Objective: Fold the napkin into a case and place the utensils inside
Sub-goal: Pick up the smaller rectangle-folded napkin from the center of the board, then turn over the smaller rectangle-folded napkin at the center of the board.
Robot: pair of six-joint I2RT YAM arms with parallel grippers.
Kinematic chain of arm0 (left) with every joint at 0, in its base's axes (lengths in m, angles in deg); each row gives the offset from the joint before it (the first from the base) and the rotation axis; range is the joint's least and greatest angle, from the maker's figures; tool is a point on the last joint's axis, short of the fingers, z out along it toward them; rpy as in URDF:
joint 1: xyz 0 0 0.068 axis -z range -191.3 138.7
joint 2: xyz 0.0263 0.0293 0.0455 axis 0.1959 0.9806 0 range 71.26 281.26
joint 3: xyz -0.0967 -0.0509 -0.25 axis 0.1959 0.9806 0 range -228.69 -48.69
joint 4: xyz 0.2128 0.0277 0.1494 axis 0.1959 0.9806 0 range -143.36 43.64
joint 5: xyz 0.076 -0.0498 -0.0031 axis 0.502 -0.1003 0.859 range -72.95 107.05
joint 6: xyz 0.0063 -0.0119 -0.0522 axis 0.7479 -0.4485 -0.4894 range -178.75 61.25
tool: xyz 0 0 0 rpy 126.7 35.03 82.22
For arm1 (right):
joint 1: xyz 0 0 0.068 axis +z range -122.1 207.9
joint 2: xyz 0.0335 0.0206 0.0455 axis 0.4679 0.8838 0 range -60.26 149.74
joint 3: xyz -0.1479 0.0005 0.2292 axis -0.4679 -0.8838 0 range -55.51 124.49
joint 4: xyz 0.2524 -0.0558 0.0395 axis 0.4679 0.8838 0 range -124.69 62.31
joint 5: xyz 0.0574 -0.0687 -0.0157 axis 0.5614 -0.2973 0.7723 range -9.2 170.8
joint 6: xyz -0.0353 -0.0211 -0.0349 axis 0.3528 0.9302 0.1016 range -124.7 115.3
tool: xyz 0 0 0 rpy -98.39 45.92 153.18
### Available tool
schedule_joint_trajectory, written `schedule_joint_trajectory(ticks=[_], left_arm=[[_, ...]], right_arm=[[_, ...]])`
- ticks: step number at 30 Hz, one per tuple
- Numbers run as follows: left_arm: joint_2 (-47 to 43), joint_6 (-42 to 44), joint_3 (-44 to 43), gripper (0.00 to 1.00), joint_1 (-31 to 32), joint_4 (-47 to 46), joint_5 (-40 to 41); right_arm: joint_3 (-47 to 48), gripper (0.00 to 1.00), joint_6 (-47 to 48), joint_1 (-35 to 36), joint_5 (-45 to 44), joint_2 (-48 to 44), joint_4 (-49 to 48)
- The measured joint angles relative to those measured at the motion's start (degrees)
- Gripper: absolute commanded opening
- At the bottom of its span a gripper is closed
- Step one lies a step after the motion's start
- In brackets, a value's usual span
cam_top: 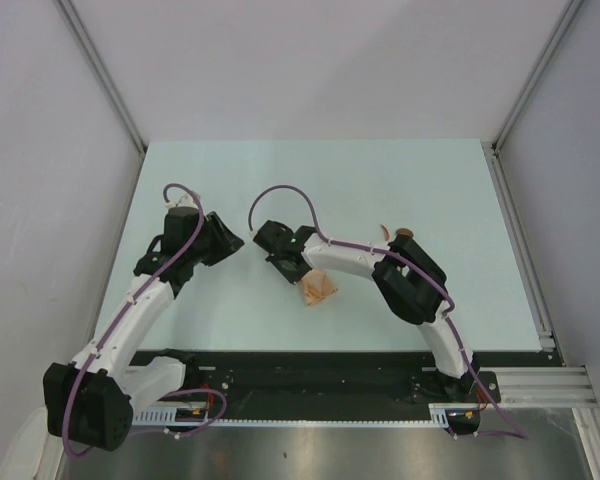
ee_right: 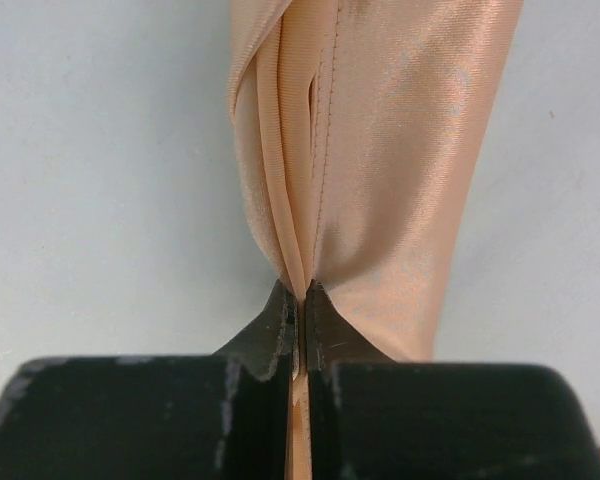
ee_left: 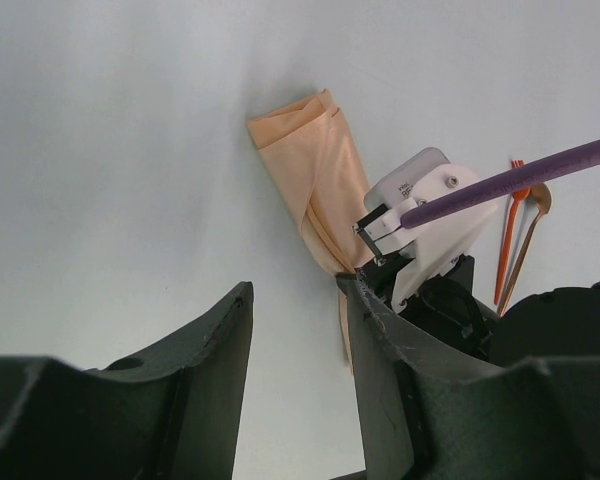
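Note:
The peach-orange napkin (cam_top: 318, 290) is bunched into a narrow, pleated strip on the table. It also shows in the left wrist view (ee_left: 315, 170) and the right wrist view (ee_right: 380, 150). My right gripper (ee_right: 300, 292) is shut on one end of it, with folds of cloth pinched between the fingertips; it shows in the top view (cam_top: 302, 276) too. My left gripper (ee_left: 295, 290) is open and empty, hovering left of the napkin (cam_top: 225, 240). The utensils, an orange fork (ee_left: 508, 235) and a brown spoon (ee_left: 530, 225), lie side by side behind the right arm (cam_top: 392, 232).
A purple cable (ee_left: 520, 175) runs along the right wrist. The pale table (cam_top: 230, 180) is bounded by grey walls at the left, back and right. The black base rail (cam_top: 310, 375) lies along the near edge.

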Motion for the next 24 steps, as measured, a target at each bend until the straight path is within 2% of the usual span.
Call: schedule_joint_trajectory(ticks=[7,16,20,24], left_arm=[[0.44,-0.02,0.00,0.48,0.00,-0.20,-0.02],[0.55,-0.04,0.00,0.48,-0.02,-0.26,-0.33],[0.55,-0.04,0.00,0.48,-0.11,-0.24,-0.66],[0.52,-0.04,0.00,0.48,-0.13,-0.22,-0.85]], right_arm=[[1.53,0.00,-0.63,-0.28,3.08,0.09,1.53],[4.81,0.00,-6.60,-2.69,19.26,-1.01,1.01],[3.52,0.00,-10.78,-3.85,27.02,-2.27,-3.04],[-2.75,0.00,-17.66,-6.01,35.60,-5.75,-11.19]])
